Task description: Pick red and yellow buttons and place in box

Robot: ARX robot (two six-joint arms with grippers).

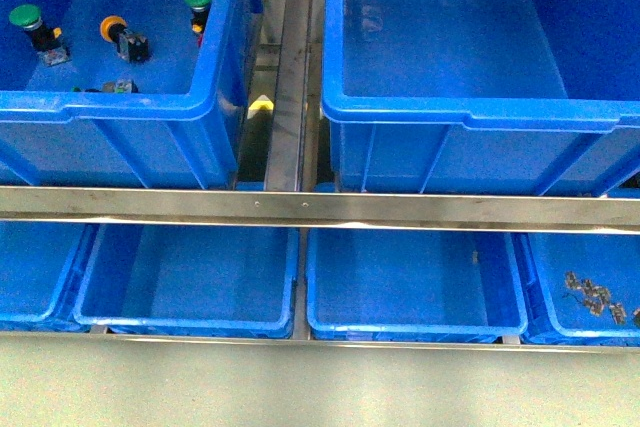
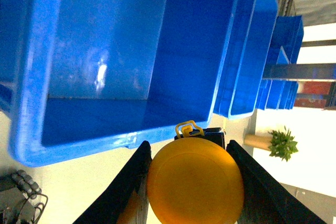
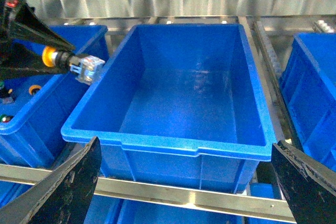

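The front view looks from the robot's body downward on two rows of blue crates, with the box (image 1: 470, 112) at the upper right behind a steel rail (image 1: 320, 209). The left wrist view is very near to the yellow button (image 2: 195, 184) in the left pincer (image 2: 188, 148) and faces past it into the same box. The right wrist view stands further back and higher, takes in the whole box, and also shows that button near the box's rim.

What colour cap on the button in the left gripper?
Yellow: the button held by the left gripper shows best in the left wrist view.
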